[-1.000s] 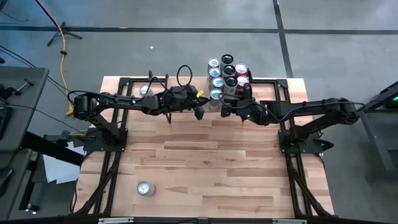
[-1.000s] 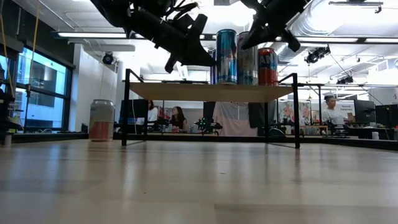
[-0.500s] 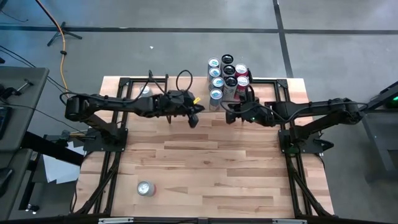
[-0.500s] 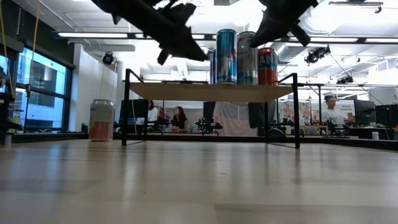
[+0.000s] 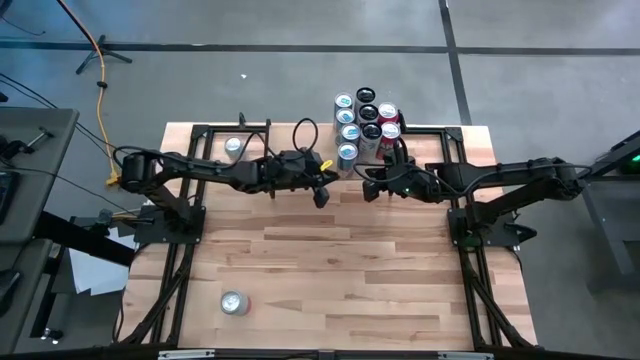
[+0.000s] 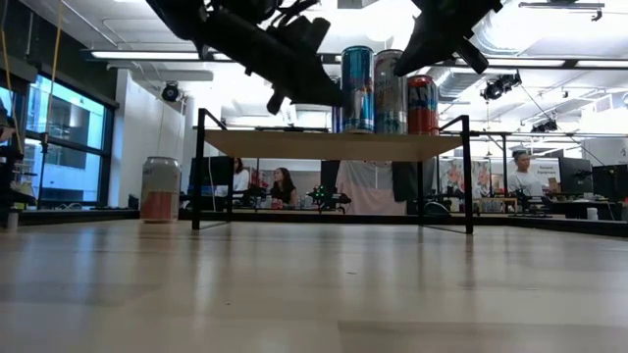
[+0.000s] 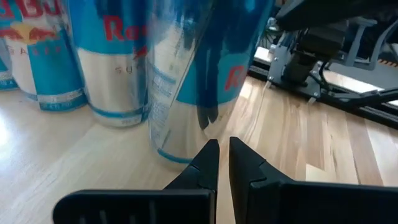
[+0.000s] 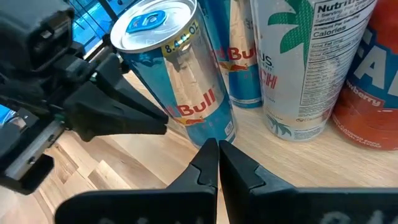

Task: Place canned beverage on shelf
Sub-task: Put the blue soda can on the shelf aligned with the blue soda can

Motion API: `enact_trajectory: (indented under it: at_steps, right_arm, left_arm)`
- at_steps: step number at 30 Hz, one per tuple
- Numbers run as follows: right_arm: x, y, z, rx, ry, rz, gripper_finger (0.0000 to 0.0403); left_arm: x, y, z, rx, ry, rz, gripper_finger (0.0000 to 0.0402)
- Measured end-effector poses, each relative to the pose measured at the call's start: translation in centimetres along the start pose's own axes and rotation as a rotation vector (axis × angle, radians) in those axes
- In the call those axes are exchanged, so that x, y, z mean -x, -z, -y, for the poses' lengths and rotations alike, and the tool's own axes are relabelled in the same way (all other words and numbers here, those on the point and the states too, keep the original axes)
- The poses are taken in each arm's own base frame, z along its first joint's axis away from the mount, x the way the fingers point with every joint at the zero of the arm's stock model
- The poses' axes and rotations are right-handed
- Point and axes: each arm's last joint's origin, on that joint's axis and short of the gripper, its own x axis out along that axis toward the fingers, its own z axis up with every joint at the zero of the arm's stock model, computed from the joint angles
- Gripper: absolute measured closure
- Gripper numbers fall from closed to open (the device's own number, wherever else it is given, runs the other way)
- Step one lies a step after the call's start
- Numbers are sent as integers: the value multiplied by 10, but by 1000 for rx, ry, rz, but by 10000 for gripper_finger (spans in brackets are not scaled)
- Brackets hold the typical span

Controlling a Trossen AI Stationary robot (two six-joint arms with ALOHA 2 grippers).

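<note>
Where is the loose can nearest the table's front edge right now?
In the high view, the silver can stands alone on the tabletop near its front-left corner, far from the can cluster on the shelf at the back and from both arms.

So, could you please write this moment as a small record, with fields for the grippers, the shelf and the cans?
left gripper: shut, empty, at the nearest blue can on the shelf
right gripper: shut, empty, beside the same can, opposite side
shelf: holds a cluster of cans at its right end
loose cans: one behind the left arm, one at the table's front left
</note>
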Motion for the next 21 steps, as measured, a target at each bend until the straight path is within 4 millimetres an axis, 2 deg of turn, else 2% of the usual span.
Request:
enact_trajectory:
  at_steps: [7,21]
  right_arm:
    - [0,0,0,-1,0,0,403]
    - [0,0,-1,-8,-5,5,403]
  left_arm:
    - [-7,4,0,10,2,11,401]
    - [-7,0,0,-4,-20,54,401]
